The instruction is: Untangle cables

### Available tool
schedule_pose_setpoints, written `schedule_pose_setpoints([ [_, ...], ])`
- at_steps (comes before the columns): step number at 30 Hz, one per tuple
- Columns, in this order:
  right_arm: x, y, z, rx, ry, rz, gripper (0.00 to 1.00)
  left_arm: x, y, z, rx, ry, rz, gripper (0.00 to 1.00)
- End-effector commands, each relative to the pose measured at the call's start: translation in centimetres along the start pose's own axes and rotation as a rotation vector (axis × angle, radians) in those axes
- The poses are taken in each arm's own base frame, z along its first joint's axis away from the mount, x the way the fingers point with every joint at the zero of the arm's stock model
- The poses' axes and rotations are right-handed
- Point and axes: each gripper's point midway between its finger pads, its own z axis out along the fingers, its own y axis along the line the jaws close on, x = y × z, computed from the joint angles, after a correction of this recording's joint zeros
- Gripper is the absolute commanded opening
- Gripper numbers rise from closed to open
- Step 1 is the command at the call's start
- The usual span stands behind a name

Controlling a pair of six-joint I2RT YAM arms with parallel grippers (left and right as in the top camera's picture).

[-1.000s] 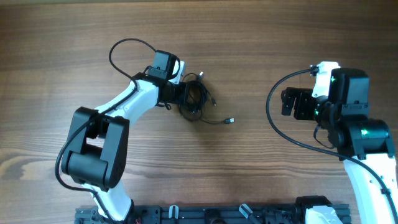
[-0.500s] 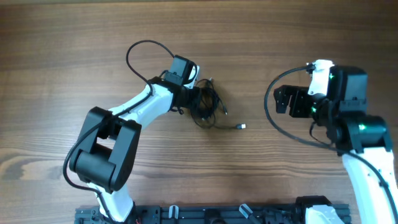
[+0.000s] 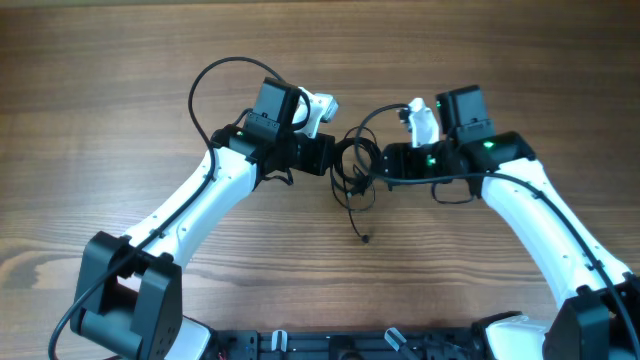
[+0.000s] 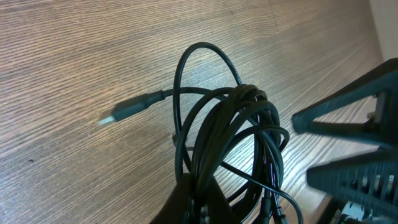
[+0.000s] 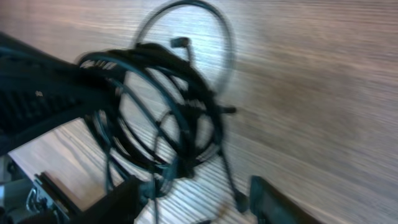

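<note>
Shows, from overhead, both arms reaching in from the near corners of the table [image 3: 100, 60], each bent at the elbow, wrists turned to face each other near the middle. Puts the left gripper [image 3: 322, 155] and the right gripper [image 3: 392, 160] near each other, tips pointed inward, with the cables [image 3: 352, 168] bunched between them. Leaves 1 thin strand trailing from the bundle toward the near edge, ending in a small plug [image 3: 365, 238].

Finds the left gripper clamped on the bundle: in the left wrist view, follows the cables [image 4: 230, 137] as a thick coil straight into the dark fingers [image 4: 186, 202] at the bottom edge. Shows 1 loop standing out of the coil and 1 plug end [image 4: 127, 112] sticking out to the left over the wood. Catches the right gripper [image 4: 305, 148] at the right edge, its 2 fingers spread, just beside the coil.

In the blurred right wrist view, sets the right gripper [image 5: 194, 186] with fingers apart and the lowest loops of the cables [image 5: 161, 124] hanging between them; cannot tell whether either finger touches a strand.
</note>
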Motion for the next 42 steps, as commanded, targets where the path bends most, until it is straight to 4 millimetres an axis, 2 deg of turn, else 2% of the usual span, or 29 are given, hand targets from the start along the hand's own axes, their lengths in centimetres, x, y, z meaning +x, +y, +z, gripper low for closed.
schedule_pose_setpoints([
  [1,-0.6,1.7,0.5,-0.039,-0.009,-0.023,0.49,0.1,-0.9,-0.4,0.032,-0.001,-0.009,0.04],
  [5,-0.3,1.6,0.9,-0.019,-0.007,-0.029,0.40,0.1,-1.1,-0.4,0.042,0.001,-0.023,0.04],
  [7,0.1,-0.1,1.4,0.055,-0.013,0.027,0.36,0.1,-2.4,-0.5,0.122,0.008,-0.017,0.04],
  [9,0.0,-0.4,1.5,0.067,-0.020,0.027,0.34,0.2,-3.2,-0.6,0.166,0.014,-0.013,0.04],
  [11,-0.8,-0.7,1.5,0.086,-0.053,0.016,0.25,0.4,-3.6,-0.7,0.194,0.027,-0.018,0.04],
  [13,-1.2,-2.0,1.3,0.161,-0.083,0.060,0.23,0.5,-4.1,-0.8,0.222,0.034,-0.019,0.04],
  [16,-0.6,-2.4,1.6,0.171,-0.071,0.065,0.21,0.5,-4.6,-1.1,0.258,0.037,-0.020,0.04],
  [19,0.6,-3.0,2.1,0.176,-0.040,0.079,0.21,-0.1,-4.6,-1.9,0.314,0.020,-0.030,0.04],
  [20,0.7,-2.3,2.2,0.137,-0.031,0.078,0.21,-0.4,-4.5,-2.2,0.332,0.008,-0.033,0.04],
  [22,0.7,0.0,2.4,0.008,-0.017,0.066,0.27,-0.5,-4.4,-2.3,0.333,0.006,-0.035,0.04],
  [24,0.9,1.3,2.4,-0.068,-0.001,0.063,0.28,-0.5,-4.4,-2.3,0.333,0.006,-0.035,0.04],
  [26,1.0,1.5,2.4,-0.079,0.003,0.070,0.32,-0.5,-4.4,-2.3,0.333,0.006,-0.035,0.04],
  [32,1.0,1.6,2.3,-0.085,0.007,0.067,0.33,-0.5,-4.4,-2.3,0.331,0.005,-0.034,0.04],
  [36,1.1,1.6,2.3,-0.085,0.007,0.067,0.45,-0.6,-4.1,-2.2,0.317,0.002,-0.035,0.04],
  [42,1.3,2.4,2.3,-0.134,0.022,0.067,0.50,-1.0,-4.3,-2.3,0.324,-0.015,-0.020,0.04],
])
